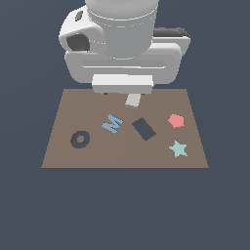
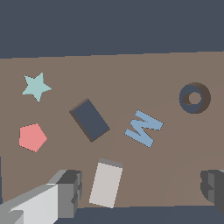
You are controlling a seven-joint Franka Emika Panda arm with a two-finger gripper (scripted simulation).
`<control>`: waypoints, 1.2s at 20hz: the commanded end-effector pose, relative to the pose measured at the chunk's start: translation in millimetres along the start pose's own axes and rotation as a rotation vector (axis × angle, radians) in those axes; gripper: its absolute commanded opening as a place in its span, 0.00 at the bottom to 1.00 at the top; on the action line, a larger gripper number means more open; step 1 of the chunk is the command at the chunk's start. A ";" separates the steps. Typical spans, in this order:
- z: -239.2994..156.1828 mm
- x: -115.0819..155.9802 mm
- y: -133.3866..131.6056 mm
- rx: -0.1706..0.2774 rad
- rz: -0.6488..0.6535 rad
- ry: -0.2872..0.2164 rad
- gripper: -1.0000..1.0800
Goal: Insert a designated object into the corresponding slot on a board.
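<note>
The pale beige-grey block point(image 1: 133, 100) lies on the brown board point(image 1: 63, 151) near its far edge, just below my hand. In the wrist view the block point(image 2: 106, 183) sits between my two fingers, closer to the light grey finger point(image 2: 68, 192) than to the dark one point(image 2: 213, 184); neither touches it. My gripper point(image 1: 125, 93) point(image 2: 142, 187) is open wide and empty. The dark navy tilted rectangular slot point(image 1: 143, 129) point(image 2: 90, 120) lies a short way from the block, towards the board's middle.
On the board point(image 2: 131, 70) are a blue M point(image 1: 113, 123) point(image 2: 144, 128), a dark ring cut-out point(image 1: 80, 139) point(image 2: 194, 98), a pink pentagon point(image 1: 176, 120) point(image 2: 32, 137) and a teal star point(image 1: 178, 149) point(image 2: 36, 86).
</note>
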State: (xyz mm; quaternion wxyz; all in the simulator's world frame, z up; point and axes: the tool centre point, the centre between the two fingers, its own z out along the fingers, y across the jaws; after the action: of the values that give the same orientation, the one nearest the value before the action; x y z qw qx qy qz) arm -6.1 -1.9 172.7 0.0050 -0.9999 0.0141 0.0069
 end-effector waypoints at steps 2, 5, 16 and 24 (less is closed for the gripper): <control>0.2 -0.1 -0.2 0.000 0.000 0.000 0.96; 2.8 -2.2 -0.4 0.000 0.006 0.000 0.96; 42.1 -32.3 -7.9 -0.003 0.082 0.005 0.96; 90.5 -66.6 -20.2 -0.006 0.174 0.011 0.96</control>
State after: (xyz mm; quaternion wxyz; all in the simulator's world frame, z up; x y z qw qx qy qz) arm -67.2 18.4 91.6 0.0016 -0.9957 0.0928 0.0026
